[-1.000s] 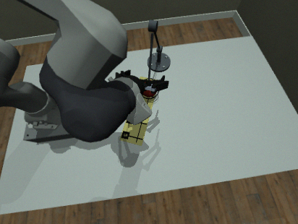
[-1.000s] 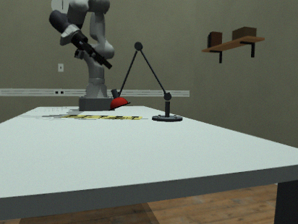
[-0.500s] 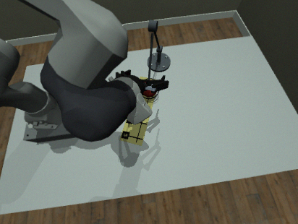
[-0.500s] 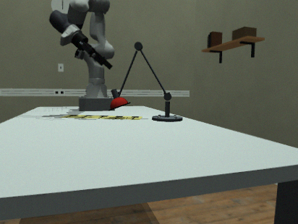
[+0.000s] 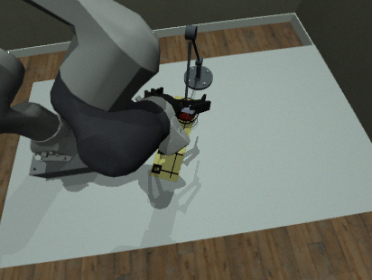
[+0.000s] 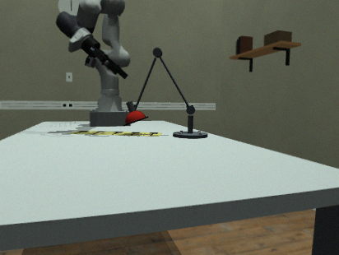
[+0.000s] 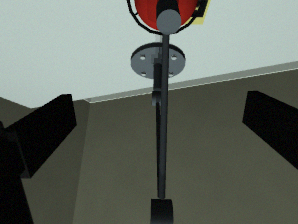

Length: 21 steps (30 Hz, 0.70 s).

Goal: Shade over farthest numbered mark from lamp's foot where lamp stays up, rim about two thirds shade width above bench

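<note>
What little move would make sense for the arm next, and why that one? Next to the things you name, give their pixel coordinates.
Probably a small shift to bring the open gripper (image 5: 177,98) (image 6: 108,69) (image 7: 159,108) closer around the lamp's arm (image 6: 146,82) (image 7: 164,115), before closing. In the wrist view, that rod runs between the spread fingers with wide gaps on both sides, and nothing is gripped.

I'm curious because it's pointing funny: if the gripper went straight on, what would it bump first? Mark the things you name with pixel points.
Probably the lamp's thin rod (image 5: 189,68) (image 6: 146,83) (image 7: 164,125), which would slide between the gripper's (image 5: 181,98) (image 6: 108,68) (image 7: 159,108) open fingers, though the distance is hard to judge.
</note>
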### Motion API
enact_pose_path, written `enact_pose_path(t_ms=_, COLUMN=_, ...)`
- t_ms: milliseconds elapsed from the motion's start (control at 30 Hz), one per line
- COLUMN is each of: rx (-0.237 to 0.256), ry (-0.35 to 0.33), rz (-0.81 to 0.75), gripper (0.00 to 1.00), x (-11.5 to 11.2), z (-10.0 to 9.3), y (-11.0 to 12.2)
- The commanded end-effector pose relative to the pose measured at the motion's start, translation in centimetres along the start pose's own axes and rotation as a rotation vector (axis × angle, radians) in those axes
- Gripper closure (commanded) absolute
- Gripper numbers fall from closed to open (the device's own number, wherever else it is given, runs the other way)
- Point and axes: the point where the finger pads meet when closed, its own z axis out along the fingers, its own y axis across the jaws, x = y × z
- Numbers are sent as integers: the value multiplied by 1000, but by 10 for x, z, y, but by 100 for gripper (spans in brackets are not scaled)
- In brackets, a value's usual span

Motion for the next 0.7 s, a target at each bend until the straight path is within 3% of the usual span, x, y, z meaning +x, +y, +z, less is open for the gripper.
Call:
enact_pose_path(t_ms=0, rx=0, ry=0, rz=0, gripper=0, x=0, z=0, y=0)
enact_pose_path(t_ms=500, rx=0, ry=0, rz=0, gripper=0, x=0, z=0, y=0)
enact_pose_path(t_ms=667, rx=-6, ry=60, rz=13, gripper=0, x=-9, z=3, y=4)
